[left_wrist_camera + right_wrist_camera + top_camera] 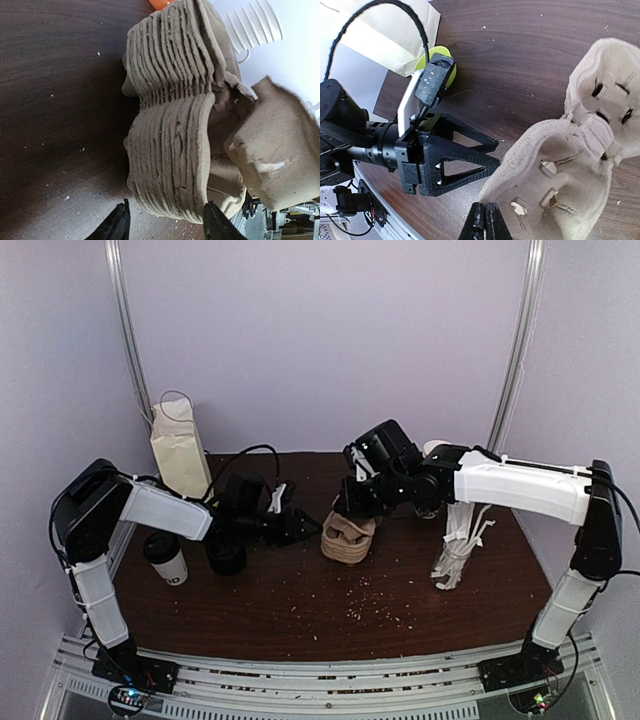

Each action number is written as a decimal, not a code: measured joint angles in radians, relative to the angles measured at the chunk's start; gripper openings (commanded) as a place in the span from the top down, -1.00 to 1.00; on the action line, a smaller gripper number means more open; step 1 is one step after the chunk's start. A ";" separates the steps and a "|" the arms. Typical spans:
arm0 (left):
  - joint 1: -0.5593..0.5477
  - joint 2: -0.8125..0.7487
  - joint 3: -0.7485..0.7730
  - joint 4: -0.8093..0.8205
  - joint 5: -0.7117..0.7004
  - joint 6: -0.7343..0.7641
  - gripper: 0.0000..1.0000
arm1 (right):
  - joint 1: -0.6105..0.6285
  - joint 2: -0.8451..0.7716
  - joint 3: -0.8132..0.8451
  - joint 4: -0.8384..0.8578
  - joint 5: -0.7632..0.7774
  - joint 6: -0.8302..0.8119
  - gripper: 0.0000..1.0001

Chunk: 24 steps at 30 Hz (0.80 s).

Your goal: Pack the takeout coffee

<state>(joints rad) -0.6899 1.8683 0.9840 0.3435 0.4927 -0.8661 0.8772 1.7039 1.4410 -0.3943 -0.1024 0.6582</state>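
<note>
Left tool (165,222) half-open astride carrier stack (170,125) — right tool (485,222) closed.

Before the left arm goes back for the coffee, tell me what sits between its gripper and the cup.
The stack of black lids stands between the left gripper, which is open at the stack of pulp carriers, and the lidded cup beside the left arm.

the takeout coffee (166,558) is a white paper cup with a black plastic lid and dark print low on its side. it stands upright on the dark wooden tabletop at the left side of the overhead view, close under the left arm's white forearm. it shows only in the overhead view, too small there to read the print or to tell how firmly the lid sits.
</note>
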 measured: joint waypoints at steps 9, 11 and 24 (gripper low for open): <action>-0.003 0.002 0.024 -0.041 -0.017 0.008 -0.25 | 0.002 -0.074 0.084 -0.100 0.004 -0.074 1.00; -0.004 0.002 0.029 -0.058 -0.019 0.012 -0.39 | 0.002 -0.087 0.089 -0.127 0.005 -0.092 1.00; -0.010 -0.108 0.061 -0.257 -0.059 0.062 -0.90 | 0.018 -0.165 0.090 -0.251 -0.014 -0.266 1.00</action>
<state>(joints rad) -0.6998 1.7607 1.0447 0.0860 0.4339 -0.8043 0.8948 1.5387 1.5307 -0.6449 -0.1165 0.3923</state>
